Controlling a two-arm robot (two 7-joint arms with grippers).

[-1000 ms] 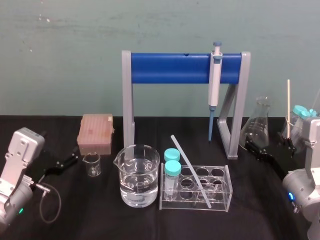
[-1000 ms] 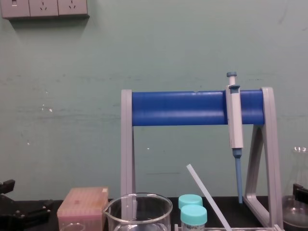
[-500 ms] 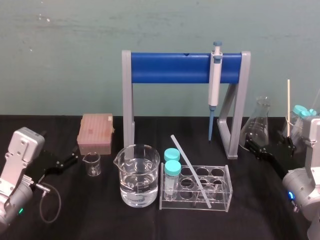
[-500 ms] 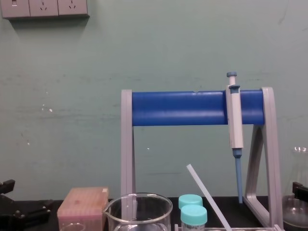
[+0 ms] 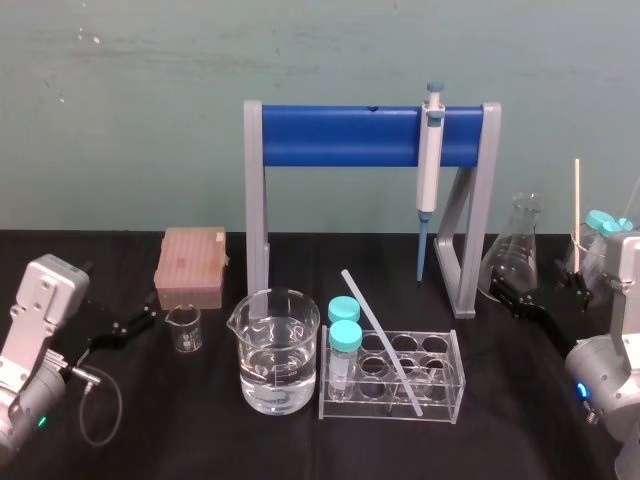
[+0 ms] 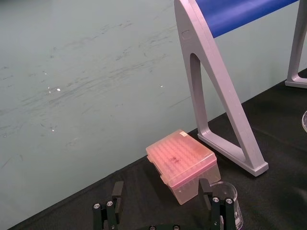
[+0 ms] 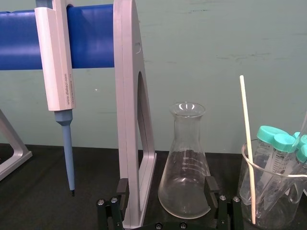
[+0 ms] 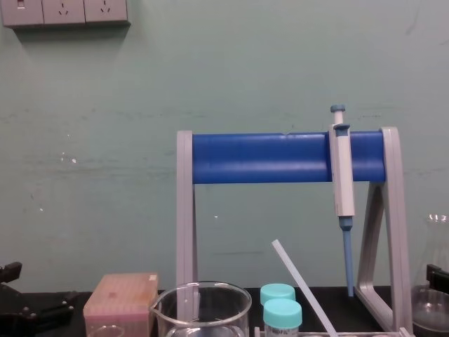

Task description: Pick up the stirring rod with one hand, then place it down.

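Observation:
The stirring rod (image 5: pixel 381 338) is a translucent whitish rod leaning at a slant in the clear tube rack (image 5: pixel 450 385) at the table's middle; its upper end shows in the chest view (image 8: pixel 300 283). My right gripper (image 5: pixel 548 292) rests open at the right of the table, well apart from the rod. In the right wrist view its fingers (image 7: pixel 166 191) stand wide, facing the conical flask (image 7: pixel 186 163). My left gripper (image 5: pixel 120 328) rests open at the far left, pointing at the pink tip box (image 6: pixel 182 164), with nothing between its fingers (image 6: pixel 205 188).
A blue-barred stand (image 5: pixel 340 137) holds a white-and-blue pipette (image 5: pixel 429 165). In front are a water beaker (image 5: pixel 274 350), a small beaker (image 5: pixel 184 329) and two teal-capped tubes (image 5: pixel 344 350). At the right, a beaker (image 7: pixel 276 199) holds capped tubes and a thin cream stick (image 7: pixel 247 148).
My right gripper has shifted very slightly; its jaws stay wide. The rod, the glassware and the left arm have not moved.

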